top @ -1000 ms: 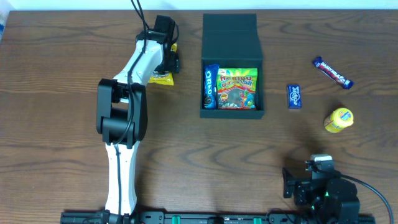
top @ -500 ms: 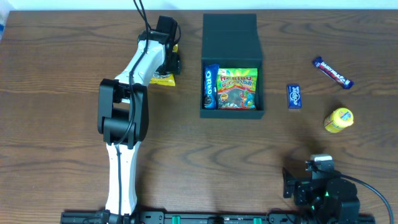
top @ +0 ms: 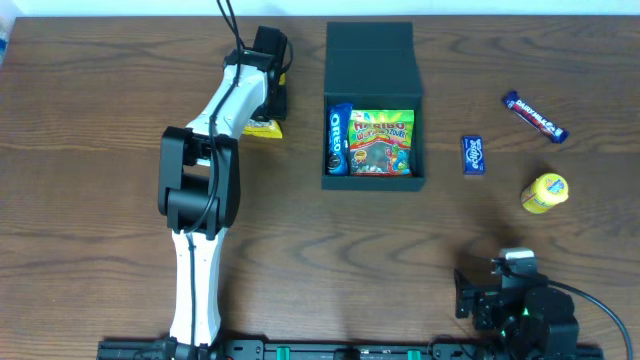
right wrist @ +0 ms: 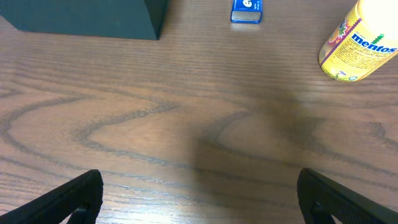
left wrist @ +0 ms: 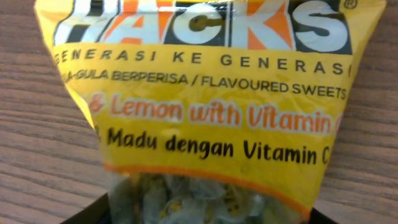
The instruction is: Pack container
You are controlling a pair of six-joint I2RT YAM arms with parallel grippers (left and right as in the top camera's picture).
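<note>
The dark teal-black container (top: 372,60) stands open at the back middle, lid flap folded away. Inside lie an Oreo pack (top: 338,140) and a Haribo bag (top: 382,142). My left gripper (top: 273,97) is down over a yellow Hacks sweets packet (top: 263,127), left of the container. In the left wrist view the packet (left wrist: 205,93) fills the frame, and its clear end sits between my wide-apart fingers (left wrist: 208,214). My right gripper (right wrist: 199,199) is open and empty, low at the front right (top: 508,290). The container's corner (right wrist: 93,15) shows ahead of it.
To the right of the container lie a small blue packet (top: 473,154), a Dairy Milk bar (top: 534,116) and a yellow Mentos bottle (top: 545,192). The blue packet (right wrist: 247,10) and the Mentos bottle (right wrist: 360,46) also show in the right wrist view.
My left gripper has shifted slightly toward the container over the yellow packet. The right arm has not moved.
</note>
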